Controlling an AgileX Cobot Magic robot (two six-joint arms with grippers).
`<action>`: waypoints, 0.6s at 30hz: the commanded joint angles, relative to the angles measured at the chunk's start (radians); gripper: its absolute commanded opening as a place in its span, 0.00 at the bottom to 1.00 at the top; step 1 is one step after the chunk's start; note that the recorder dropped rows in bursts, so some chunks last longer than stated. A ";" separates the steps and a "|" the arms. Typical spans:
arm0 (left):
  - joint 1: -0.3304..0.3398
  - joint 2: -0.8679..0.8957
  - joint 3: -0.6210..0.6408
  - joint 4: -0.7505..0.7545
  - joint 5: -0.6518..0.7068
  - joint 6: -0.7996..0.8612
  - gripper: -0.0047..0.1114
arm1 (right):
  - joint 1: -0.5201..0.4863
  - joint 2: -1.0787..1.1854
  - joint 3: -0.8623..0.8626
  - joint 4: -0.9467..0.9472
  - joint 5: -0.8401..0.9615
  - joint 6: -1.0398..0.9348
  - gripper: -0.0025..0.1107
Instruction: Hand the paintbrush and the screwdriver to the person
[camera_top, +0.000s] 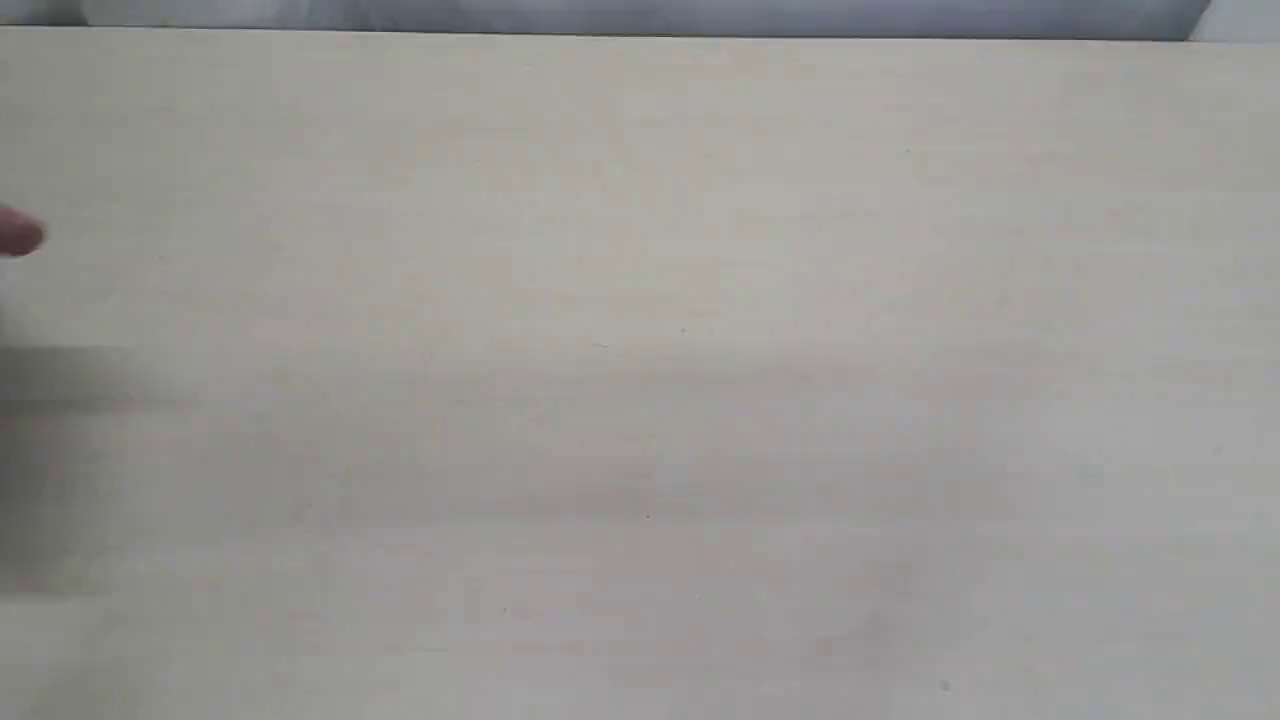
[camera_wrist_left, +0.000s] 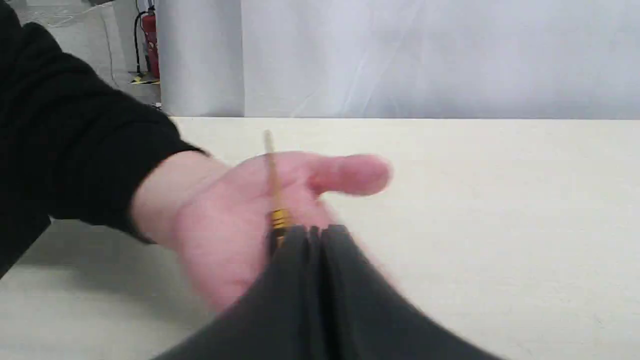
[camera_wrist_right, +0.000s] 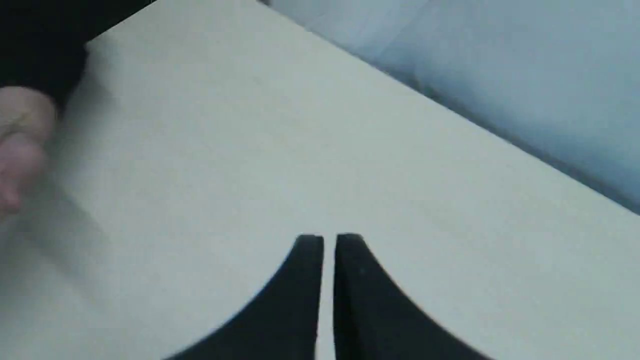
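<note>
Left wrist view: person's hand (camera_wrist_left: 235, 215) is palm up over the table (camera_top: 640, 350), black sleeve (camera_wrist_left: 75, 140) behind it. The screwdriver (camera_wrist_left: 274, 185) lies across the palm, thin shaft pointing toward the far table edge, gold collar just at the tips of the left pincer (camera_wrist_left: 320, 231). That pincer's jaws are pressed nearly together with only a hairline slit. The black handle runs beside the tips, not into the slit, then disappears behind them, so it looks released onto the palm. I can't confirm that, and the view is blurred.

Right pincer (camera_wrist_right: 329, 240) hangs above bare table, jaws almost together, a narrow strip of table showing between them, nothing held. The hand sits at the edge of that view, well apart from it.

Paintbrush is not visible in any view, so I can't say where it is. In the exterior view only a fingertip shows at the left edge.

Judgement: this is the screwdriver handover, at or just past release.

Risks:
- The person's fingers are flat, not curled, so the slim round tool can roll off the palm onto the table.
- The handle is hidden behind the left pincer, so pulling back could drag or flick the tool.
- If the handle is in fact pinched lower down, retreating takes it away from the hand.
- The shaft tip is close to skin — a jerk could poke.
</note>
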 joint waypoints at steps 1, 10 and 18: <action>-0.006 -0.002 0.002 -0.004 -0.008 -0.002 0.04 | -0.064 -0.155 0.130 -0.035 -0.013 -0.011 0.06; -0.006 -0.002 0.002 -0.002 -0.012 -0.002 0.04 | -0.139 -0.562 0.459 -0.029 -0.037 -0.015 0.06; -0.006 -0.002 0.002 -0.002 -0.012 -0.002 0.04 | -0.139 -0.801 0.498 -0.029 0.035 -0.015 0.06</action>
